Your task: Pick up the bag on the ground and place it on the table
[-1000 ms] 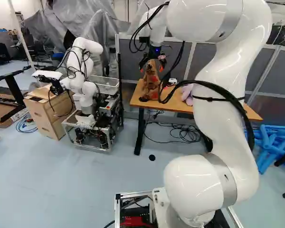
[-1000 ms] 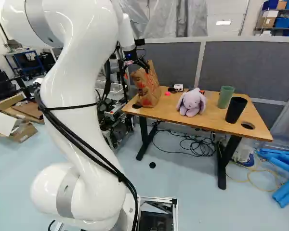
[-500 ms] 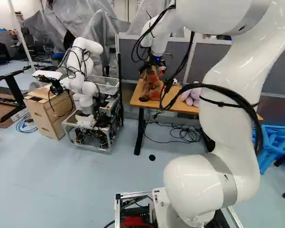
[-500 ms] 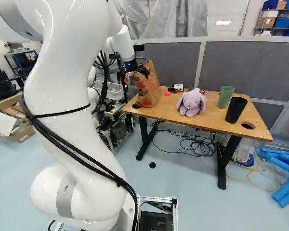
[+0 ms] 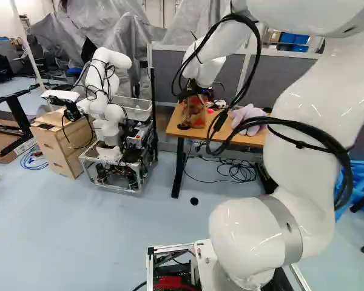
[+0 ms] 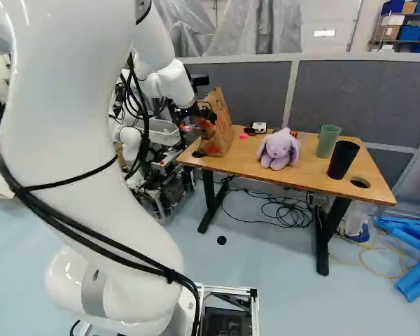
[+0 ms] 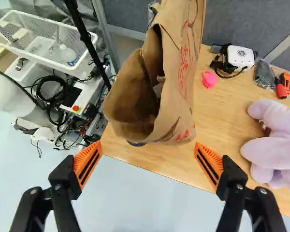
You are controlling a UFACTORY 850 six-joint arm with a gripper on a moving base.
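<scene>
Currently, the gripper is wide open, its orange pads well apart with nothing gripped. The bag stands on the table, ahead of the pads, mouth open. The plush, green cup and black cup share the table.

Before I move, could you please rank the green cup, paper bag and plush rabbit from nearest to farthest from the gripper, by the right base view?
1. Paper bag, just ahead of the gripper
2. Plush rabbit, right of the bag
3. Green cup, right of the rabbit
</scene>
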